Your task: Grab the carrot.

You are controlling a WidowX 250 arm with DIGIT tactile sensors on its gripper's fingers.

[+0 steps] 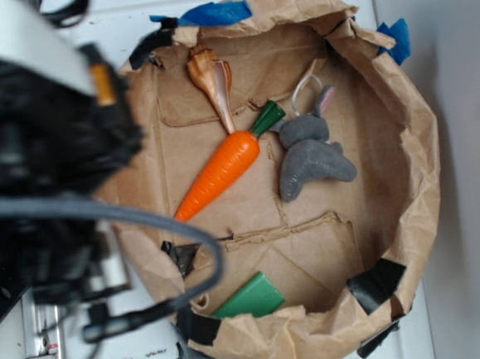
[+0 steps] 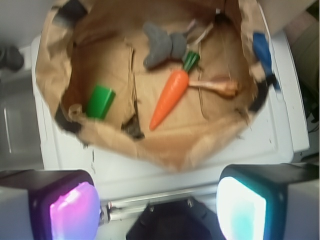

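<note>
The glossy orange carrot (image 1: 219, 172) with a dark green stem lies slantwise in the middle of a brown paper basin (image 1: 414, 174). It also shows in the wrist view (image 2: 170, 97). My gripper (image 2: 157, 210) is open and empty, its pink and teal pads wide apart. It hangs high above the white surface, outside the basin's near rim and well short of the carrot. In the exterior view only the blurred black arm (image 1: 39, 162) shows at the left; the fingers are hidden there.
A brown spiral seashell (image 1: 212, 80) touches the carrot's stem end. A grey plush (image 1: 309, 153) lies right of the stem. A flat green block (image 1: 251, 297) rests by the basin's near wall. Black and blue tape holds the crumpled rim.
</note>
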